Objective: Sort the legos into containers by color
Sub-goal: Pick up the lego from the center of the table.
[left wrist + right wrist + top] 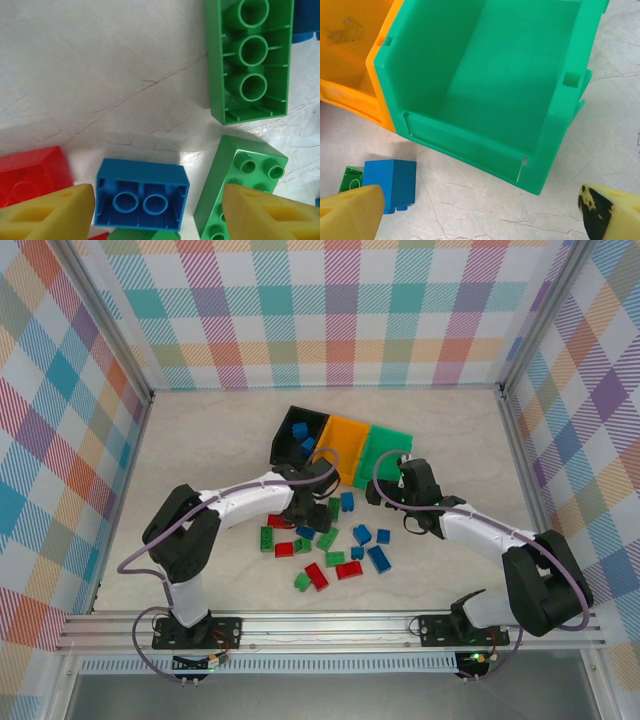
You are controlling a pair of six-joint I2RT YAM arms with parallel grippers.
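Observation:
The legos are scattered on the table in front of the arms: red [281, 521], green [267, 538] and blue [379, 558] bricks. The containers stand behind them in a row: black [283, 447], orange [347, 452], green [385, 452]. Two blue bricks [298, 428] lie in the black one. My left gripper [157, 210] is open and low over an upturned blue brick [142, 192], one yellow finger [50, 212] at its left end, the other [265, 212] over a green brick [240, 170]. My right gripper [482, 210] is open with nothing in it, just before the green bin [470, 145].
A long upturned green brick [252, 60] and a red brick [30, 175] lie close to the left gripper. A blue brick [392, 182] and a green one [351, 177] sit by the right gripper's left finger. The orange bin [345, 95] adjoins the green one. Checked walls enclose the table.

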